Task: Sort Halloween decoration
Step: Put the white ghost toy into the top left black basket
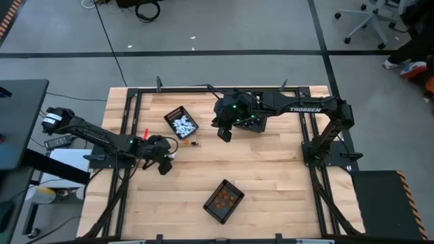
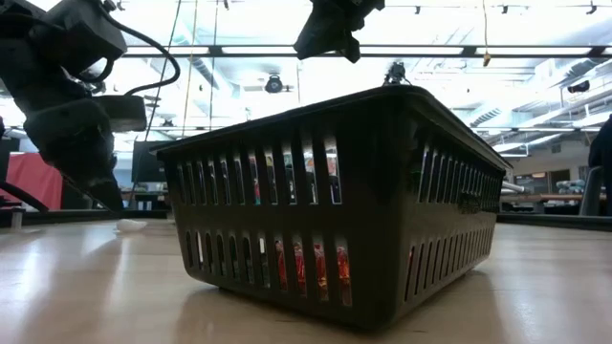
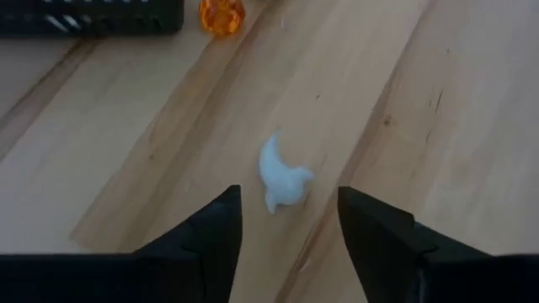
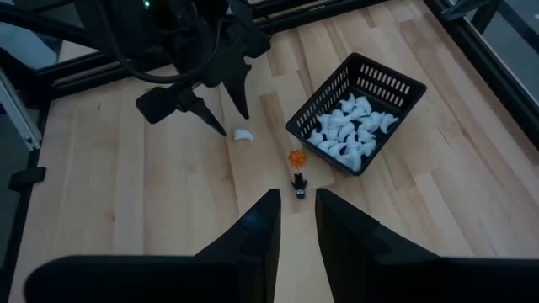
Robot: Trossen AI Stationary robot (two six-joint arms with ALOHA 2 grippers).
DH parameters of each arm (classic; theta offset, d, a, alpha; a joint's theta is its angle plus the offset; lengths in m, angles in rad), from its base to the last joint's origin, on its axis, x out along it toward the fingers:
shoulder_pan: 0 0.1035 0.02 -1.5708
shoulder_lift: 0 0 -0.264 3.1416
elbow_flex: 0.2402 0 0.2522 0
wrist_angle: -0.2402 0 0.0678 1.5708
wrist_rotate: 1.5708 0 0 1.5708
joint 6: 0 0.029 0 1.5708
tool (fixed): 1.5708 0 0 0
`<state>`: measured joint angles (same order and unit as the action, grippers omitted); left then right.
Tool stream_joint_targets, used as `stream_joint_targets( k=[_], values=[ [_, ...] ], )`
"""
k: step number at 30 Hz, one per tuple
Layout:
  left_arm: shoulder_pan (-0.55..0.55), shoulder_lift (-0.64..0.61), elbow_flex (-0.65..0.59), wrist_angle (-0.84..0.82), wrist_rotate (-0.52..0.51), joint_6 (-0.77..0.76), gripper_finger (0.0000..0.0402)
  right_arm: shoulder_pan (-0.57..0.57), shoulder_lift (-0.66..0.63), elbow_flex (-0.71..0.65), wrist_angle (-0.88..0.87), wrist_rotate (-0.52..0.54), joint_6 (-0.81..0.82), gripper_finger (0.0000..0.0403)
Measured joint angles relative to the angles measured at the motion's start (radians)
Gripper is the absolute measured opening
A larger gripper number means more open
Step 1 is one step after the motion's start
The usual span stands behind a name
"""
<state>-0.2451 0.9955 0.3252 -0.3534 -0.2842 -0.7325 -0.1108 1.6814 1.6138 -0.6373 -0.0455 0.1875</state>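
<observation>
white trinket (image 3: pixel 282 178): tiny, light, rigid; best pinched across its narrow middle.
left gripper (image 3: pixel 288 220): fingers released, straddling it on counter (image 3: pixel 438 101).
right gripper (image 4: pixel 295 220): fingers nearly clenched, nothing held.

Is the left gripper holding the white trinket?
No: in the left wrist view the white trinket lies on the table ahead of the open left gripper, untouched by either finger.

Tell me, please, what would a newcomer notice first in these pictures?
Probably the basket full of white trinkets, near the table's back left. Beside it the open left gripper hangs over one white trinket lying loose on the wood, with an orange trinket and a black trinket close to the basket.
</observation>
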Motion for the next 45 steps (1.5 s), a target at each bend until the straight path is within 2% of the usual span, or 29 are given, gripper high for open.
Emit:
stream_joint_targets(
  k=[6, 10, 18, 22, 32, 39, 45],
  values=[
    [0.0, 0.025, 0.0, 0.051, -0.04, 0.019, 0.0215, 0.0, 0.0, 0.0, 0.001, -0.001, 0.0, 0.0083],
    [0.0, 0.095, 0.001, 0.122, -0.055, 0.037, 0.0215, 0.0, 0.0, 0.0, 0.016, -0.001, 0.001, 0.0083],
    [-0.001, 0.222, 0.006, 0.131, -0.068, 0.007, 0.0213, 0.0, 0.0, 0.0, 0.015, -0.007, 0.014, 0.0083],
    [-0.001, 0.225, 0.007, 0.137, -0.061, 0.015, 0.019, 0.0, 0.0, 0.0, 0.013, -0.009, 0.016, 0.0083],
    [-0.001, 0.228, 0.043, 0.103, -0.017, 0.059, 0.0099, -0.004, 0.0, 0.0, 0.015, -0.009, 0.015, 0.0083],
    [-0.001, 0.227, 0.044, 0.105, -0.02, 0.02, 0.0068, -0.003, 0.0, 0.0, 0.015, -0.009, 0.013, 0.0083],
    [-0.001, 0.208, 0.043, 0.116, -0.021, 0.004, 0.006, -0.003, 0.0, 0.0, 0.014, -0.009, 0.011, 0.0083]
  ],
)
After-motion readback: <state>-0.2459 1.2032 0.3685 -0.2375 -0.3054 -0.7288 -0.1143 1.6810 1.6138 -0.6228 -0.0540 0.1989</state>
